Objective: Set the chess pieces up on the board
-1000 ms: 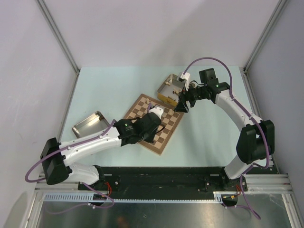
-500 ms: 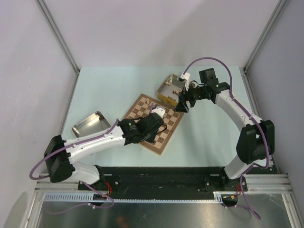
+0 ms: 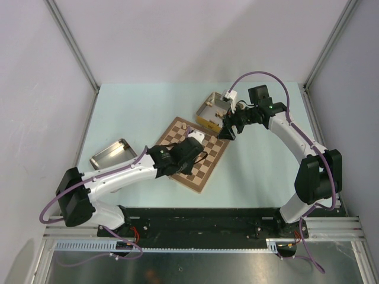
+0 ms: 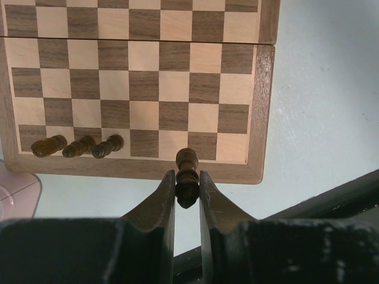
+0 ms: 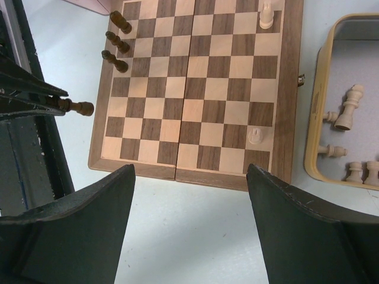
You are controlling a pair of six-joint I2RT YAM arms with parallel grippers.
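Observation:
The board point(image 3: 204, 171) lies tilted mid-table and also shows in the left wrist view point(image 4: 254, 118) and the right wrist view point(image 5: 287, 89). My left gripper point(image 4: 187, 180) is shut on a dark brown chess piece point(image 4: 188, 168), held above the board's near border; in the top view this gripper point(image 3: 186, 165) covers part of the board. Three dark pieces point(image 4: 79, 146) stand in the edge row. Two pale pieces point(image 5: 266, 15) point(image 5: 255, 135) stand on the opposite edge row. My right gripper point(image 5: 189, 195) is open and empty, above the table by the board's corner point(image 3: 228, 130).
A yellow tin point(image 5: 314, 118) holding several pale pieces point(image 5: 346, 115) sits just past the board's far side point(image 3: 204, 115). An open metal tin point(image 3: 111, 154) lies left of the board. The dark base rail point(image 3: 195, 222) runs along the near edge.
My left arm has shifted slightly over the board, still holding the dark piece. The right arm has not moved.

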